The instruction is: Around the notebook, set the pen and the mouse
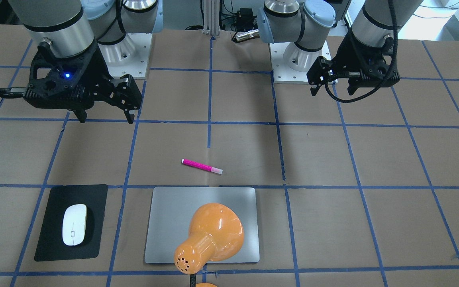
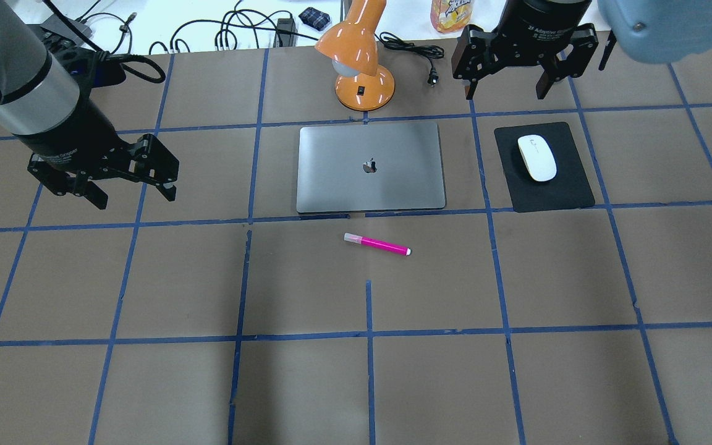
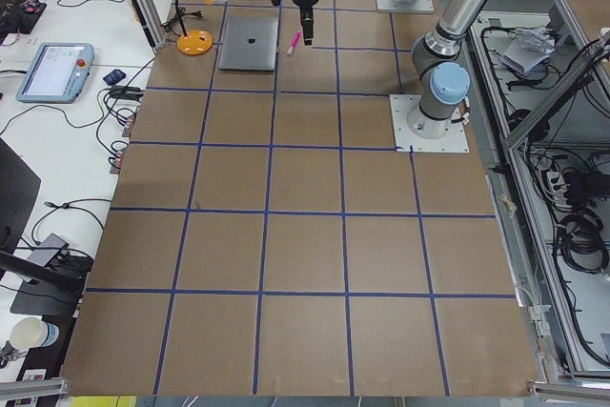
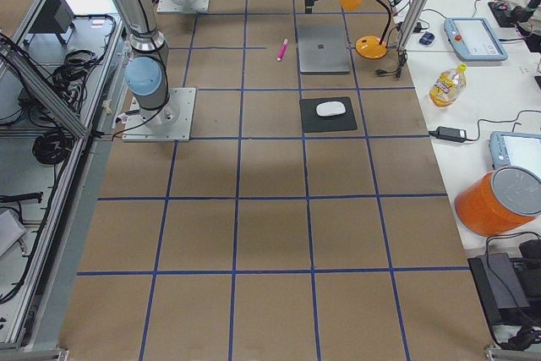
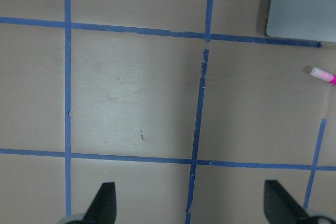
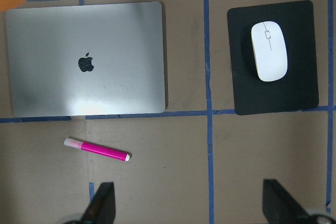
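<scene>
The silver-grey notebook (image 2: 371, 167) lies flat at the far middle of the table, also in the right wrist view (image 6: 86, 59). The magenta pen (image 2: 377, 244) (image 1: 201, 166) lies just on the robot's side of it, apart from its edge. The white mouse (image 2: 536, 157) (image 6: 269, 51) rests on a black mat (image 2: 544, 191) to the notebook's right. My left gripper (image 2: 135, 196) (image 5: 191, 203) hangs open and empty over bare table, left of the notebook. My right gripper (image 2: 504, 86) (image 6: 190, 203) is open and empty, up in the air near the mouse.
An orange desk lamp (image 2: 362, 62) stands behind the notebook, and its shade (image 1: 209, 235) overhangs the notebook in the front-facing view. Its cord (image 2: 415, 59) trails along the far edge. A bottle (image 2: 449, 15) and cables sit beyond the table. Blue tape lines grid the brown surface.
</scene>
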